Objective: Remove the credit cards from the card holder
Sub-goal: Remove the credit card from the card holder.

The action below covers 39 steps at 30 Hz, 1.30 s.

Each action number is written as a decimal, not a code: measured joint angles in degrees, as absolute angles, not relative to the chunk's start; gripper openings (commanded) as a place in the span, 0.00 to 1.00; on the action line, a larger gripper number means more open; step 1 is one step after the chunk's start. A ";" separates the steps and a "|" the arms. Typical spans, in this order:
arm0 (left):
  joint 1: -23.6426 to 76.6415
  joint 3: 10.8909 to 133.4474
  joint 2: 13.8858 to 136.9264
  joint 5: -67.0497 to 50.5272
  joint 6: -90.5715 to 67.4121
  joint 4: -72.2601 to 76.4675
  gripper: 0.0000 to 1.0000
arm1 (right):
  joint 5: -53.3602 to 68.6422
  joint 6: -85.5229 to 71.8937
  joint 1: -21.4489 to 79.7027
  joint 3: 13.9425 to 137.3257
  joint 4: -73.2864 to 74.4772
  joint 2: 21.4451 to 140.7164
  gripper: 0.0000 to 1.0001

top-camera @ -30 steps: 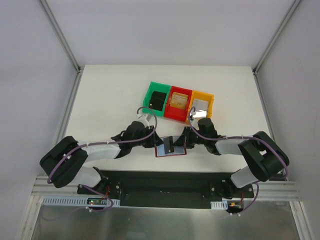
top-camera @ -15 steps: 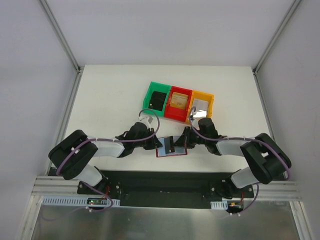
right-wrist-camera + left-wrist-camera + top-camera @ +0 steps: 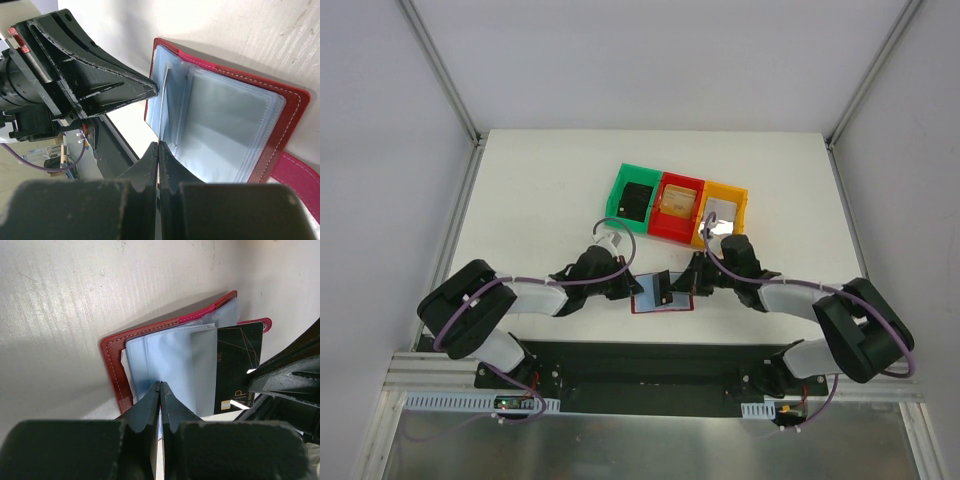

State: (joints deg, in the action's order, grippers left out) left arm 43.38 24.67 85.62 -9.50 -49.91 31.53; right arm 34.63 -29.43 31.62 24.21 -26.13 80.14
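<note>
The card holder [image 3: 648,296] lies open on the table between my two grippers, a red cover with blue-grey pockets [image 3: 167,357] [image 3: 230,115]. A black credit card [image 3: 239,365] [image 3: 661,288] sticks up out of a pocket. My right gripper [image 3: 686,287] [image 3: 159,144] is shut on that card's edge. My left gripper [image 3: 632,290] [image 3: 160,384] is shut, its tips on the holder's pocket edge; I cannot tell whether a pocket leaf is pinched. Other credit cards lie in the bins: black [image 3: 637,200], tan-gold [image 3: 680,200], silvery [image 3: 722,210].
A green bin [image 3: 617,195], a red bin [image 3: 670,228] and an orange bin [image 3: 742,205] stand in a row just behind the holder. The holder's red tab [image 3: 260,324] points toward the right arm. The table's near edge and a black base plate [image 3: 650,360] lie close below.
My left jaws have closed and the left arm has folded in closer to the holder. The right arm's elbow has swung outward. The black card now stands further out of its pocket.
</note>
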 measured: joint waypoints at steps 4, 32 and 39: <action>43.00 24.14 85.58 -8.93 -50.26 32.29 0.00 | 34.52 -28.91 30.96 24.18 -24.62 78.30 0.01; 41.10 23.33 63.33 -8.54 -45.43 23.20 0.54 | 33.50 -13.45 30.35 37.76 5.93 62.22 0.01; 40.77 23.38 52.40 -11.31 -38.96 23.66 0.77 | 34.20 -2.00 36.80 48.49 20.71 62.33 0.01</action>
State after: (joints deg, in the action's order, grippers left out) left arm 40.77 23.38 52.40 -11.31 -38.96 23.66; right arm 34.20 -2.00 36.80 48.49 20.71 62.33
